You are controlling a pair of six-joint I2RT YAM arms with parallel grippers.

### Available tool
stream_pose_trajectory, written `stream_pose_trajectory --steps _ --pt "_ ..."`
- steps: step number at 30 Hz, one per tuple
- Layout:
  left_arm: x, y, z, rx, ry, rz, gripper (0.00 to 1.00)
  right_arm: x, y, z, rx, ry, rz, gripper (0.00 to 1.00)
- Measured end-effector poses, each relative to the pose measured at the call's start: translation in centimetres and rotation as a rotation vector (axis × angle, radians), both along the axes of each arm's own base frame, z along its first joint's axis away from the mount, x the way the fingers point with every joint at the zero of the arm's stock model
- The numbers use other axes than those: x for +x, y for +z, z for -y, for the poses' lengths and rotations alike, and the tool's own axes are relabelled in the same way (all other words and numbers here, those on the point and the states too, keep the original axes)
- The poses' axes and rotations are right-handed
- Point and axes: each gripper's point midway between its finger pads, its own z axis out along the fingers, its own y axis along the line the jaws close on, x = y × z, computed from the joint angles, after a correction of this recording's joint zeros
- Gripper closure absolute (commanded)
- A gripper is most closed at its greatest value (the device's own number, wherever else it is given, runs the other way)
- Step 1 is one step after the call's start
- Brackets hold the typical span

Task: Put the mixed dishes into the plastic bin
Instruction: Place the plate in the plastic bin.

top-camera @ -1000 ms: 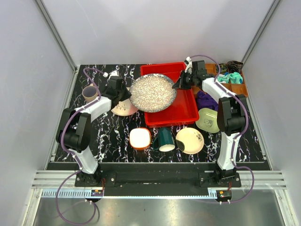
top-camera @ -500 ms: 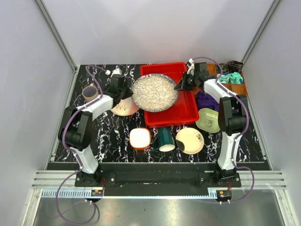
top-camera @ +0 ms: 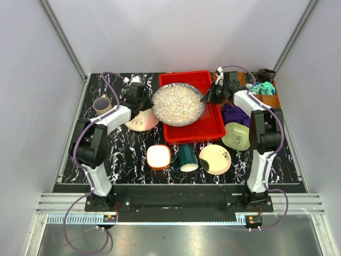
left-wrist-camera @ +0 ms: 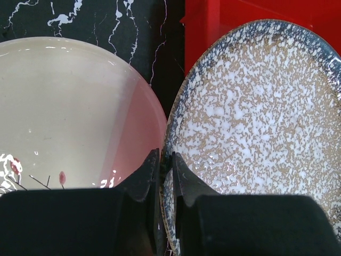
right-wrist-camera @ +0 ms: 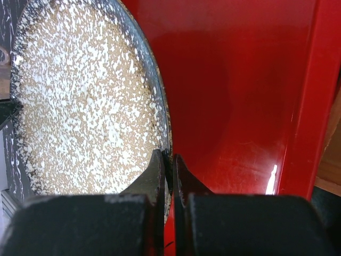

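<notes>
The big speckled grey plate (top-camera: 177, 104) hangs over the left half of the red plastic bin (top-camera: 213, 121), held by both arms. My left gripper (top-camera: 150, 103) is shut on its left rim, seen close up in the left wrist view as gripper (left-wrist-camera: 165, 160) on plate (left-wrist-camera: 256, 117). My right gripper (top-camera: 204, 98) is shut on the right rim, shown in the right wrist view as gripper (right-wrist-camera: 168, 160) on plate (right-wrist-camera: 80, 106) above the bin floor (right-wrist-camera: 234, 96). The pink-cream plate (top-camera: 139, 122) lies under my left wrist.
A mauve cup (top-camera: 101, 105) stands at the left. Near the front are an orange-white bowl (top-camera: 159, 156), a dark green mug (top-camera: 187, 157) and a pale yellow plate (top-camera: 214, 159). A light green bowl (top-camera: 236, 136), purple cloth (top-camera: 233, 113) and brown tray (top-camera: 269, 100) sit right.
Both arms have carried the speckled plate a little to the right and toward the back, further over the bin. Both grips are unchanged.
</notes>
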Motion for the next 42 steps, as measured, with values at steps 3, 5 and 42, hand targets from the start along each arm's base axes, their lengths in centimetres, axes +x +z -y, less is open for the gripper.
stream_pose_trajectory --steps 3,5,42 --pt "0.1 0.0 0.2 0.0 -0.003 0.001 1.0 0.0 -0.1 0.2 0.0 -0.004 -0.004 1.0" --pt "0.2 0.0 0.3 0.0 -0.005 0.002 1.0 0.1 -0.1 0.3 0.0 -0.006 -0.001 1.0" --pt "1.0 0.4 1.2 -0.055 -0.001 0.075 0.67 0.3 -0.8 0.7 0.017 -0.028 -0.001 1.0"
